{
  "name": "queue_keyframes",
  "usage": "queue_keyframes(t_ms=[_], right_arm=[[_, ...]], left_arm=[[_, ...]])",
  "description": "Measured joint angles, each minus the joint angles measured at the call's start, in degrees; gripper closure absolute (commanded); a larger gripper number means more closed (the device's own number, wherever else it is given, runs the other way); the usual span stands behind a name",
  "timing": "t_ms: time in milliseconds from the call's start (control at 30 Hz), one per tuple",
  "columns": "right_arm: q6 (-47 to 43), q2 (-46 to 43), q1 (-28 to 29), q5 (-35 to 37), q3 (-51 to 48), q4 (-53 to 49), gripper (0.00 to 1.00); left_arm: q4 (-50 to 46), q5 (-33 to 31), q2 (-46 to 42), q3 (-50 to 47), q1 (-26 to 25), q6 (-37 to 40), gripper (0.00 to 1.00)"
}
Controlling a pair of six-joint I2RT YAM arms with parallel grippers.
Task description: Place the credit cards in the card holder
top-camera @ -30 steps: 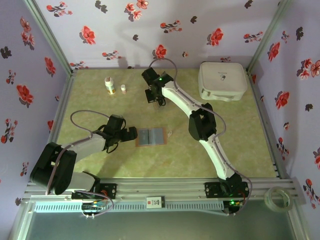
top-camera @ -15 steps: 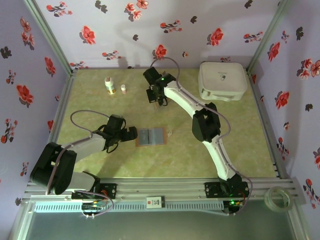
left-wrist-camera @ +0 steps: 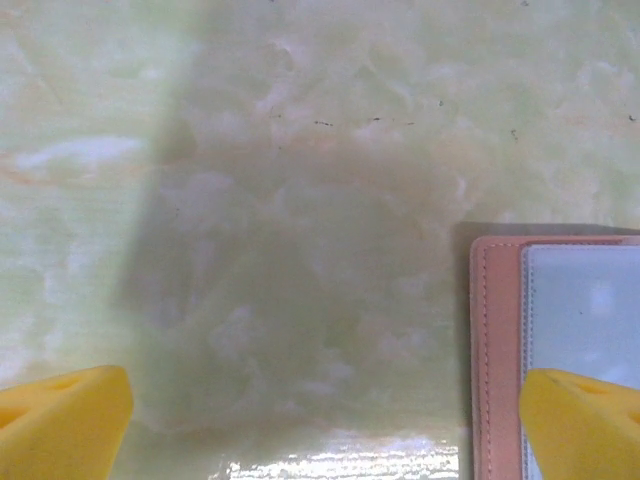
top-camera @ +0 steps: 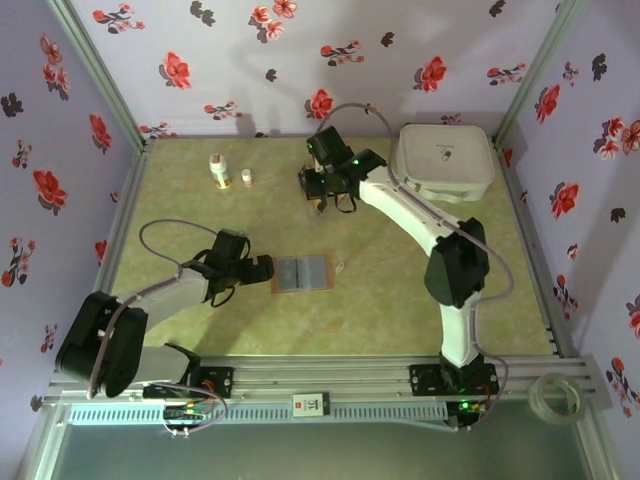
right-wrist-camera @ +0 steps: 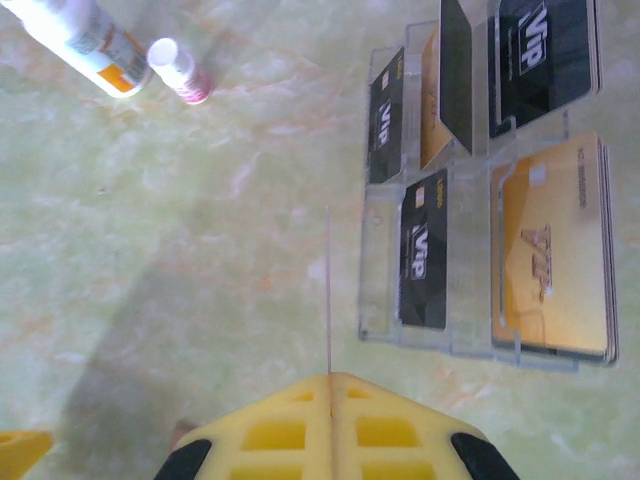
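The card holder lies open on the table, reddish-brown with a grey-blue lining. My left gripper rests just left of it, open; one yellow fingertip overlaps the holder's left edge, the other is over bare table. My right gripper is at the back centre, shut on a credit card seen edge-on as a thin line sticking out of the pads. More credit cards, black and gold, stand in a clear slotted rack to its right.
A white rounded case sits at the back right. A white bottle and a small vial stand at the back left, also the bottle and vial in the right wrist view. A tape roll lies outside the front rail.
The right arm's elbow has swung far to the right and its gripper has shifted slightly right, still shut. The left arm has not moved.
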Motion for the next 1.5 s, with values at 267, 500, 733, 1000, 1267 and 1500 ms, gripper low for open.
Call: queue_keyframes(t_ms=[267, 500, 733, 1000, 1267, 1500], right_arm=[[7.6, -15.1, 0.0, -5.7, -19.8, 12.9, 1.0], [16.0, -26.1, 0.0, -10.4, -38.4, 27.3, 1.0], [23.4, -30.7, -0.1, -13.8, -52.2, 39.7, 1.0], [29.1, -32.2, -0.4, -16.7, -64.1, 52.0, 1.0], [33.4, -32.1, -0.4, -19.1, -74.1, 63.7, 1.0], [35.6, -30.7, -0.4, -20.6, -78.4, 72.6, 1.0]], left_arm=[[-3.6, 0.0, -3.7, 0.1, -0.4, 0.3, 0.0], [-6.1, -1.7, -4.0, 0.8, -4.2, 0.3, 0.0], [-8.7, -5.2, -3.8, 2.1, -8.7, 0.3, 0.0], [-11.5, -9.6, -2.1, 3.8, -11.9, 0.3, 0.0], [-12.7, -11.4, -1.7, 3.8, -13.1, 0.3, 0.0], [-13.1, -12.3, 0.6, 4.2, -13.8, 0.3, 0.0]])
